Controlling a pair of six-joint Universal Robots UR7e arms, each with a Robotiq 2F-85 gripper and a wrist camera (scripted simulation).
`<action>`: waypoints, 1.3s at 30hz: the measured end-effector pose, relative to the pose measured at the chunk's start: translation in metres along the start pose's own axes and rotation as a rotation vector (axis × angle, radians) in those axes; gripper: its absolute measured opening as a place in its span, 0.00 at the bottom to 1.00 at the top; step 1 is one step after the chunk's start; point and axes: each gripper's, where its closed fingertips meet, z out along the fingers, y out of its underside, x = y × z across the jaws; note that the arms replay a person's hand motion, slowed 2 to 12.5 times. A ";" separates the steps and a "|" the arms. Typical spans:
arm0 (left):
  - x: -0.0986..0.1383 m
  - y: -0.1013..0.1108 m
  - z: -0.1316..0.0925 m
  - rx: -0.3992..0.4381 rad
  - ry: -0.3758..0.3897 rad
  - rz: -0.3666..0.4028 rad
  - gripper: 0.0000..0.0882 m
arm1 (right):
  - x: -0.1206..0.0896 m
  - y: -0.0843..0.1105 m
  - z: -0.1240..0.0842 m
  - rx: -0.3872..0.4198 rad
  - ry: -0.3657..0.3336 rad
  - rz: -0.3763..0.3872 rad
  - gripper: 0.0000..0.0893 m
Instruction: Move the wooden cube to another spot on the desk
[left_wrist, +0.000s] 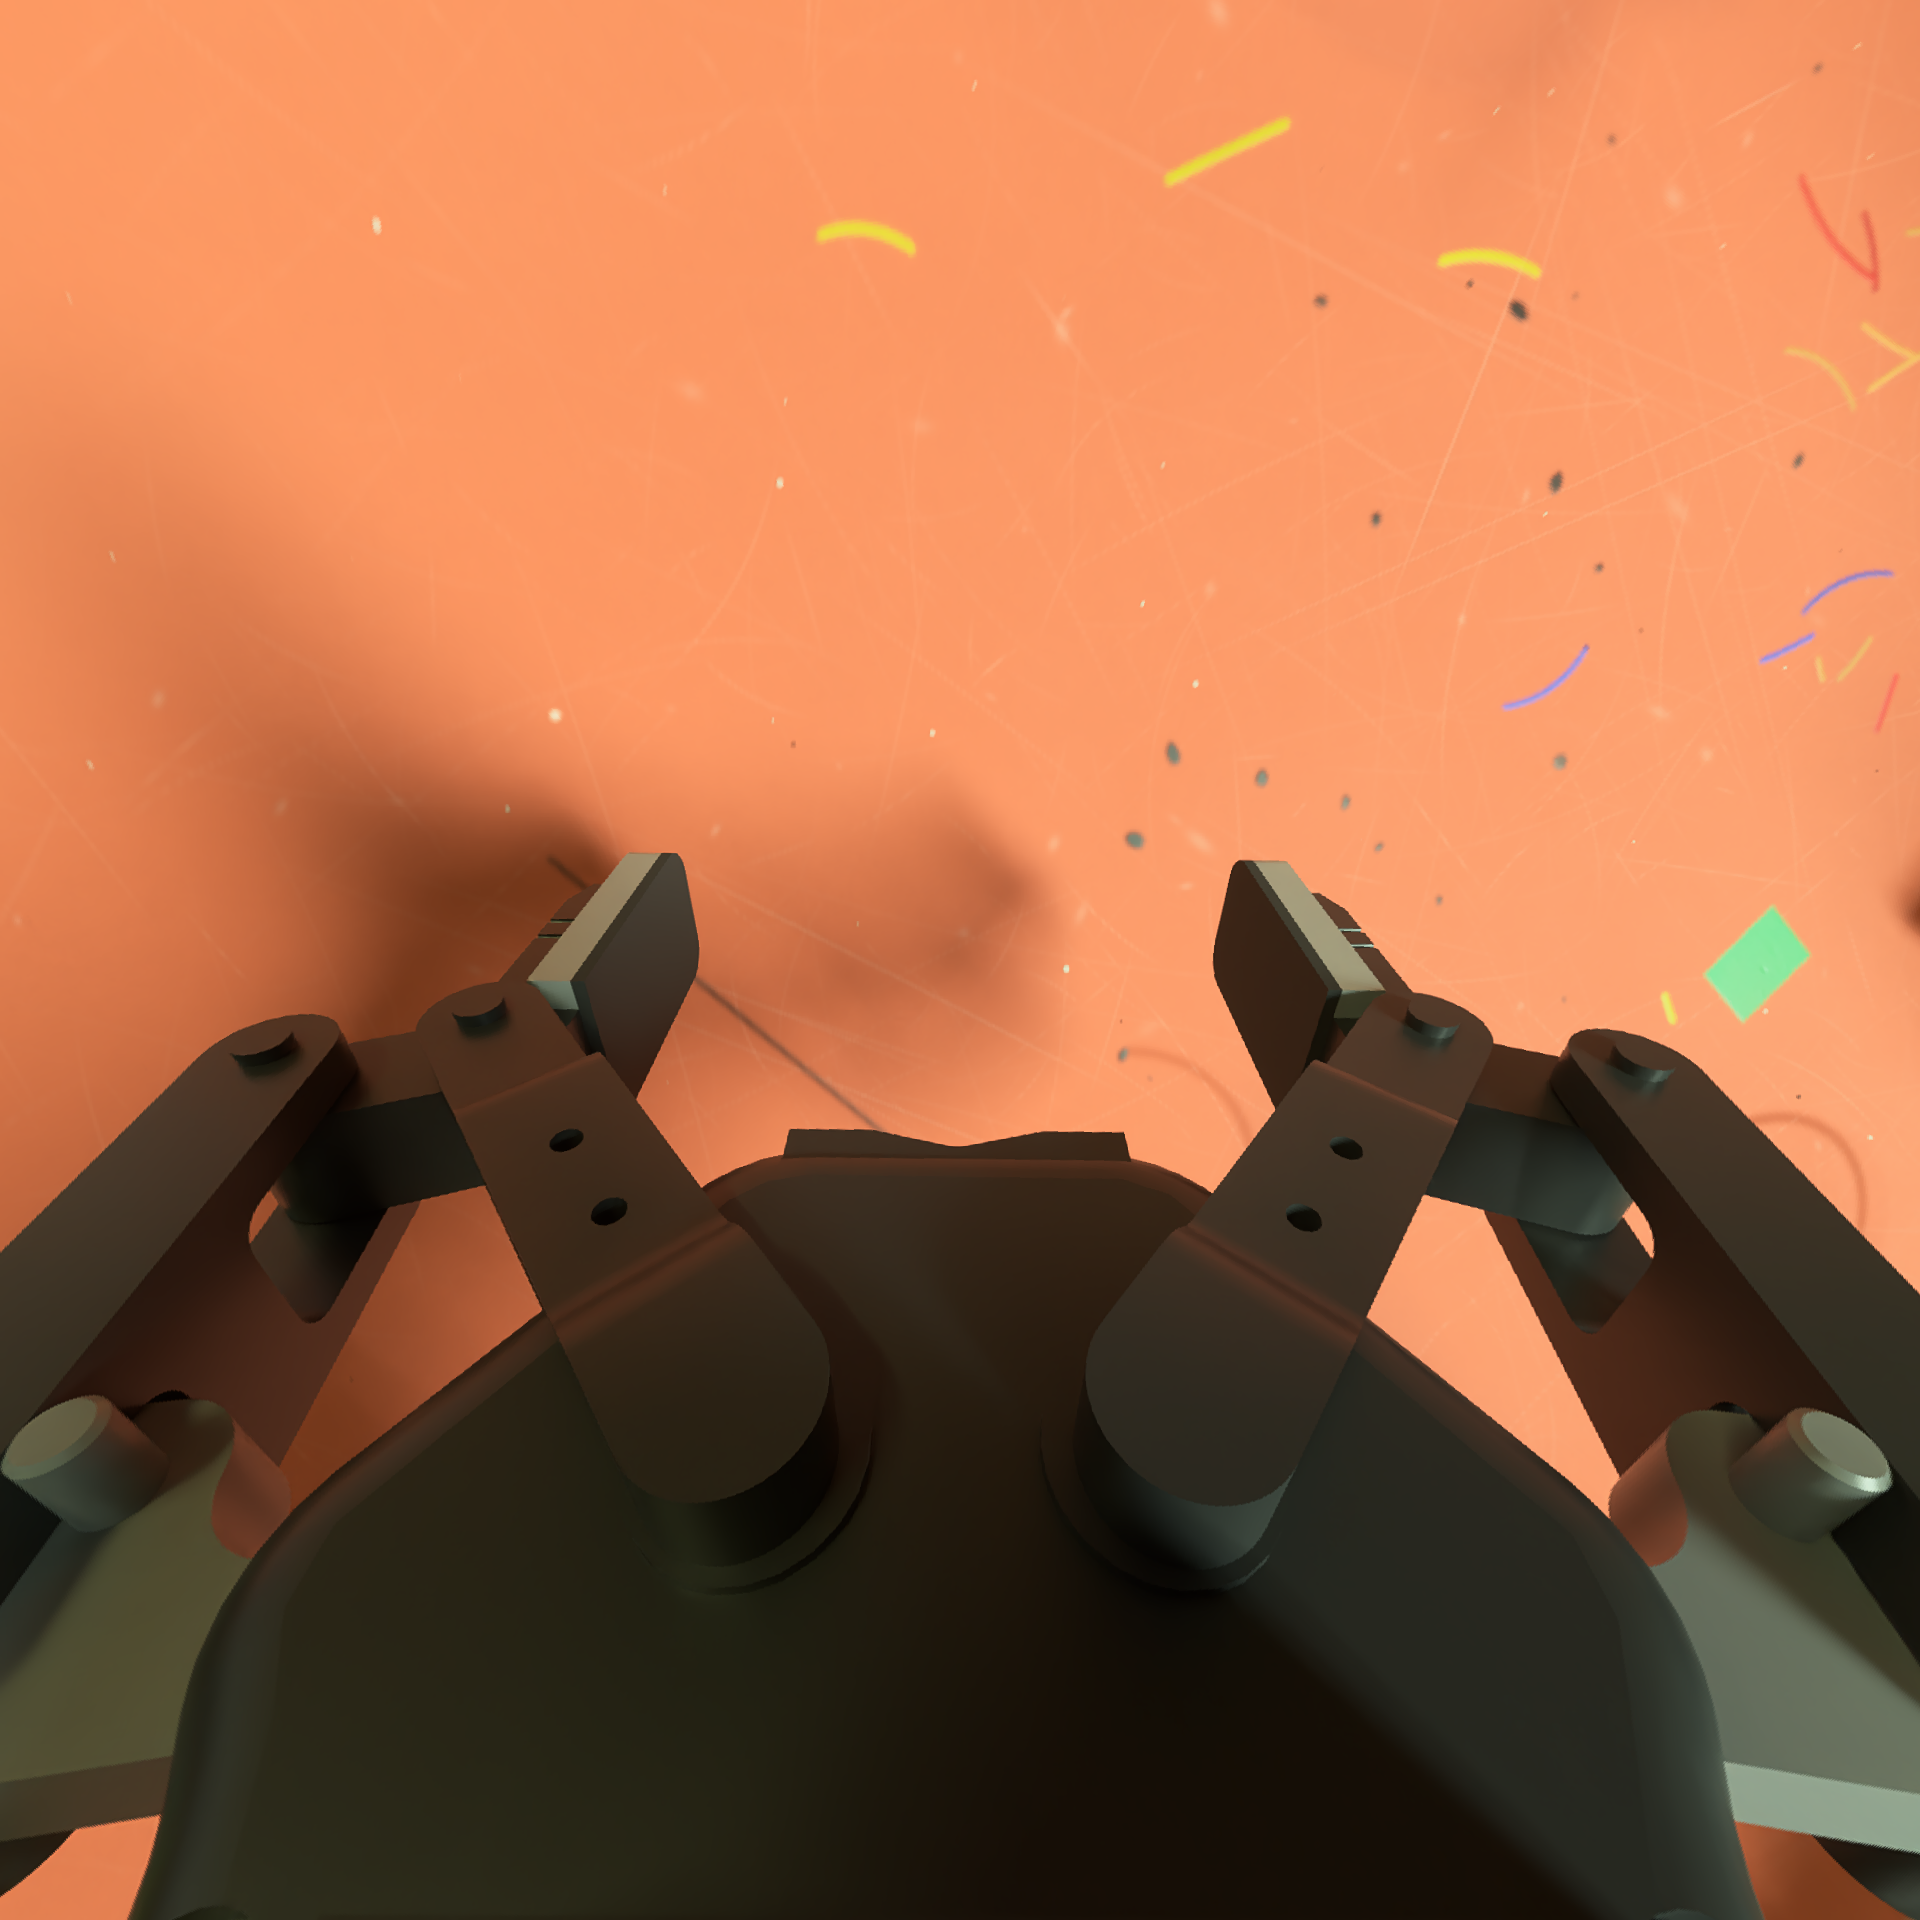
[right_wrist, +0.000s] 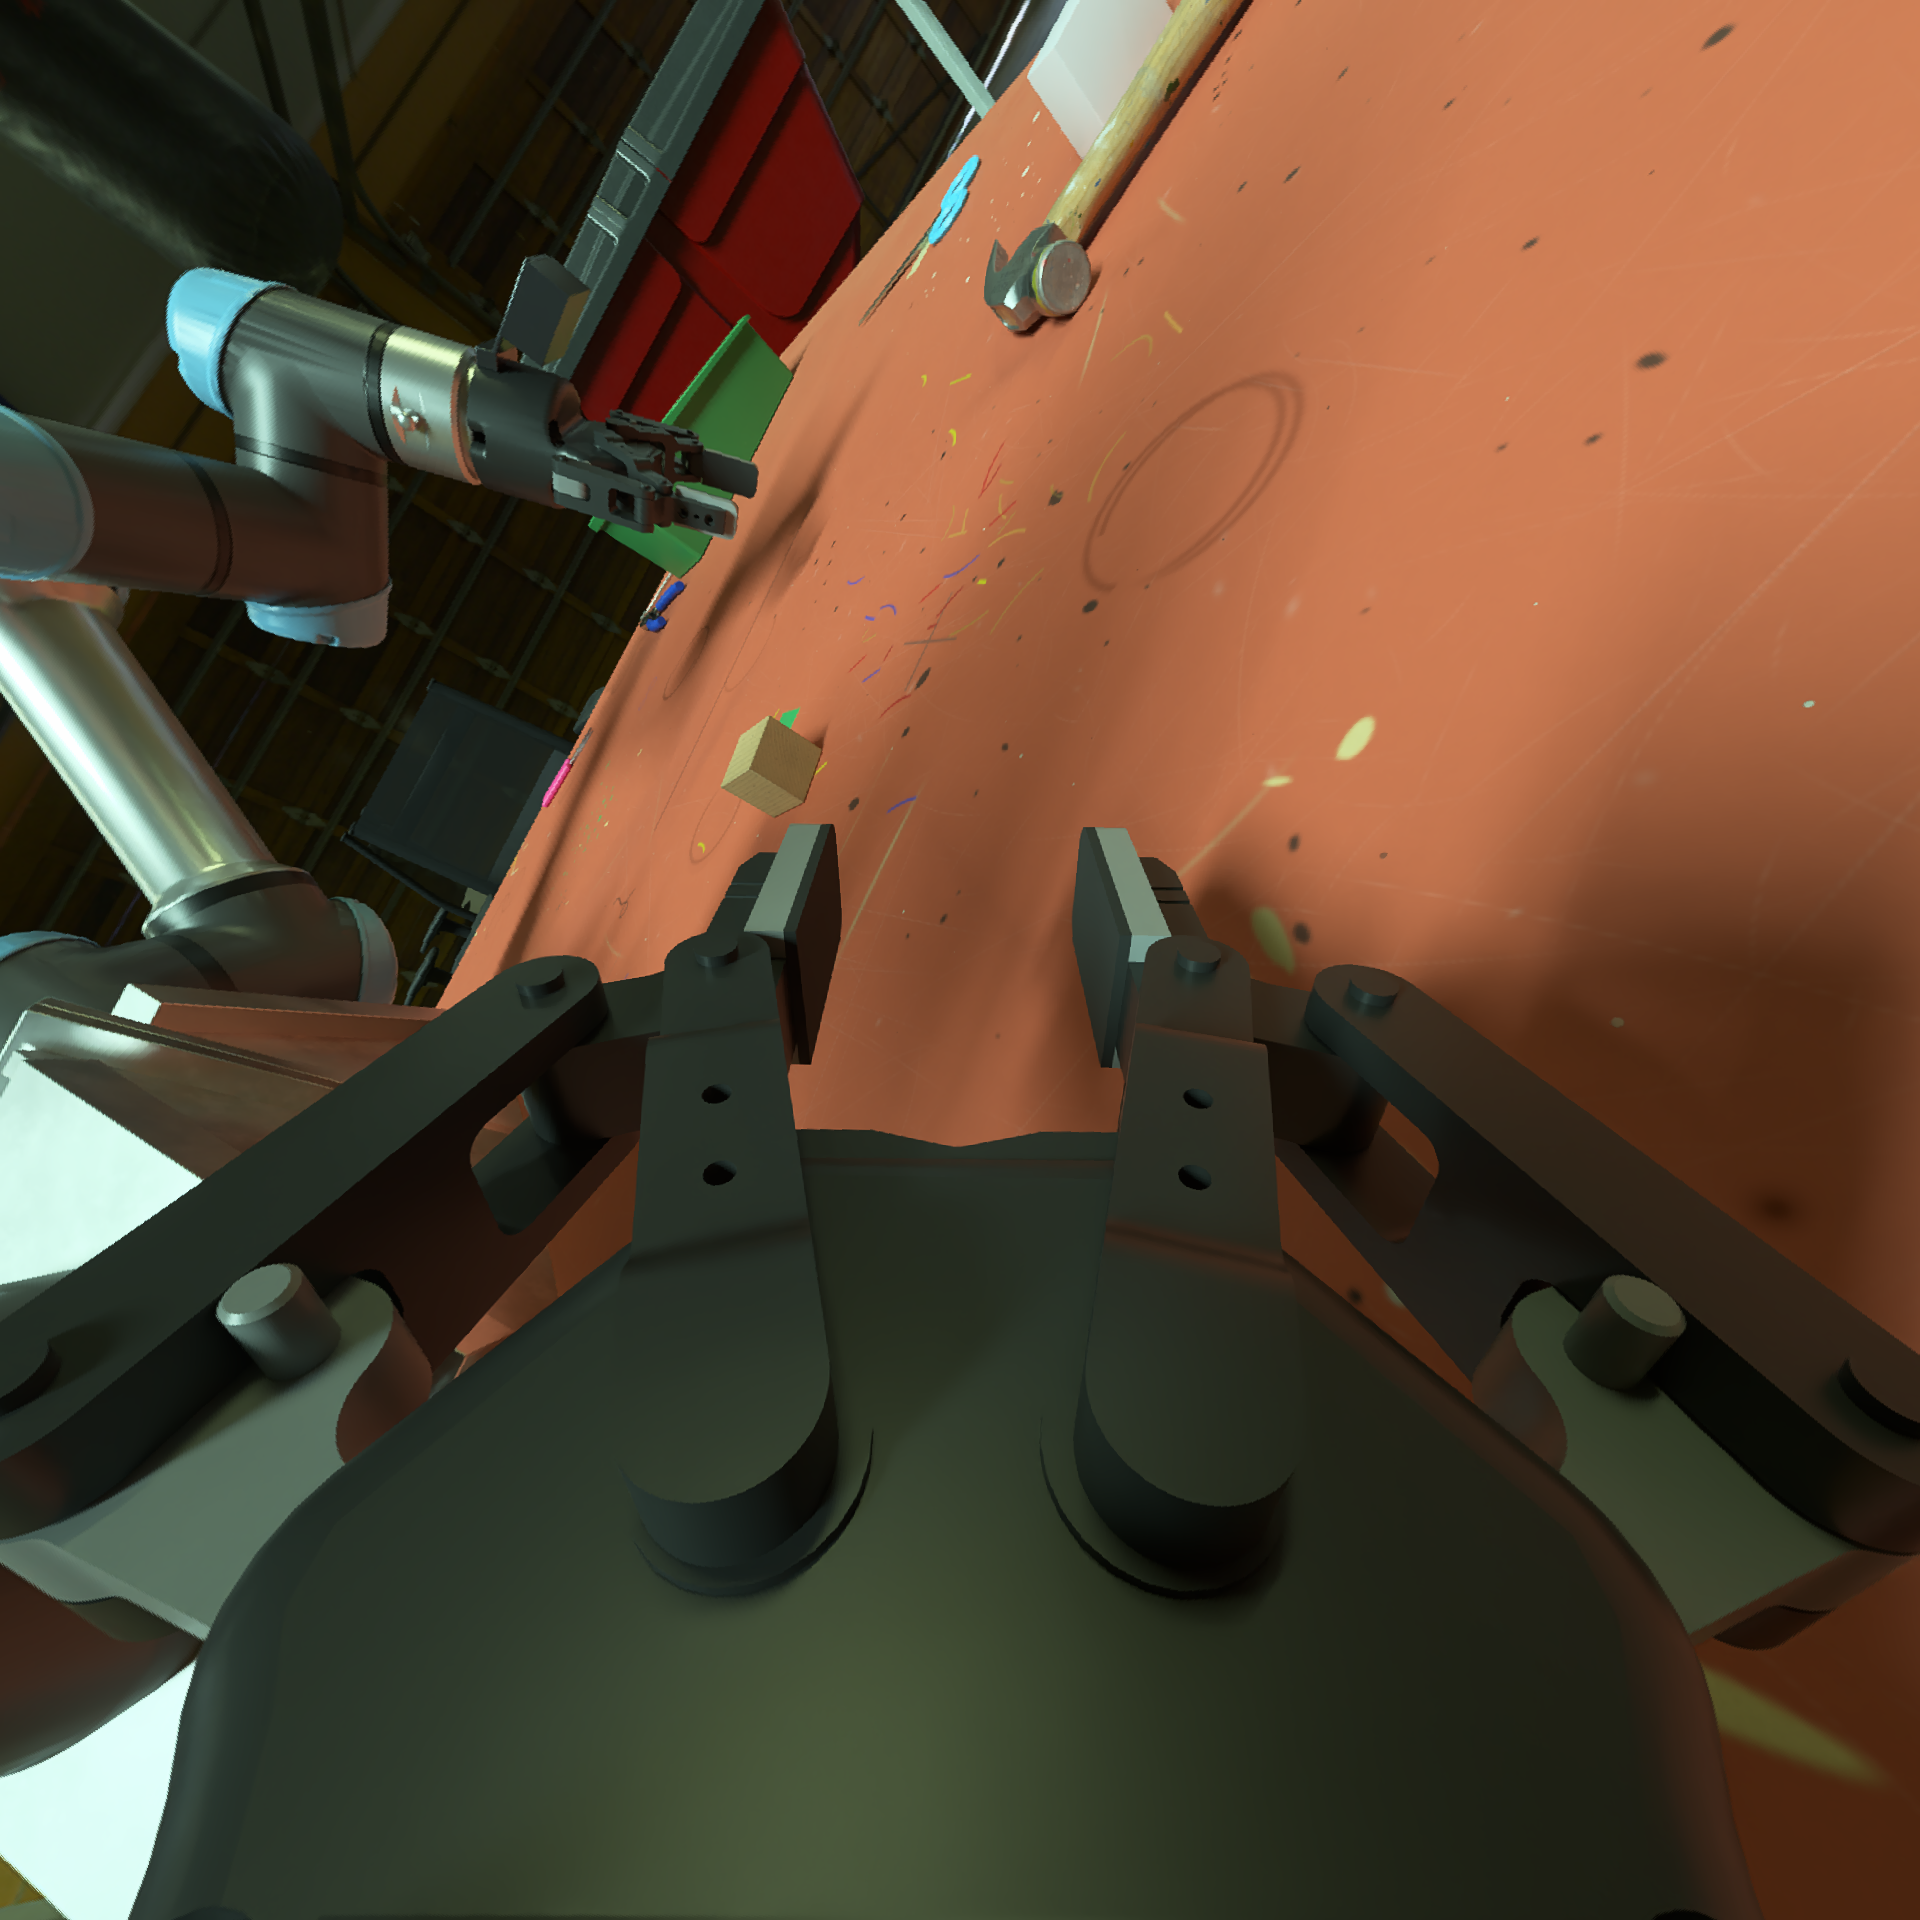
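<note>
The wooden cube (right_wrist: 773, 766) is small and light tan. It sits on the orange desk (right_wrist: 1455, 623), a little ahead and to the left of my right gripper (right_wrist: 956, 914). The right gripper is open and empty above the desk. My left gripper (left_wrist: 954, 935) is open and empty over bare orange desk (left_wrist: 935, 468); the cube does not show in the left wrist view. The left gripper also shows in the right wrist view (right_wrist: 717, 488), farther off beyond the cube, near the desk's left edge.
A hammer (right_wrist: 1049, 260) with a wooden handle lies at the far end of the desk by a white block (right_wrist: 1091, 62). A green tray (right_wrist: 727, 416) sits at the left edge behind the left gripper. A green patch (left_wrist: 1756, 961) marks the desk.
</note>
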 end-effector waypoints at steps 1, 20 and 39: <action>0.001 -0.003 0.001 0.012 0.001 0.013 0.97 | 0.000 0.000 0.000 0.000 0.000 0.000 0.46; 0.006 0.002 0.016 -0.044 0.072 -0.018 0.97 | 0.000 -0.001 0.000 0.003 0.001 0.003 0.46; -0.014 0.014 0.003 -0.042 -0.071 -0.053 0.97 | 0.000 0.000 0.000 0.003 -0.001 0.003 0.46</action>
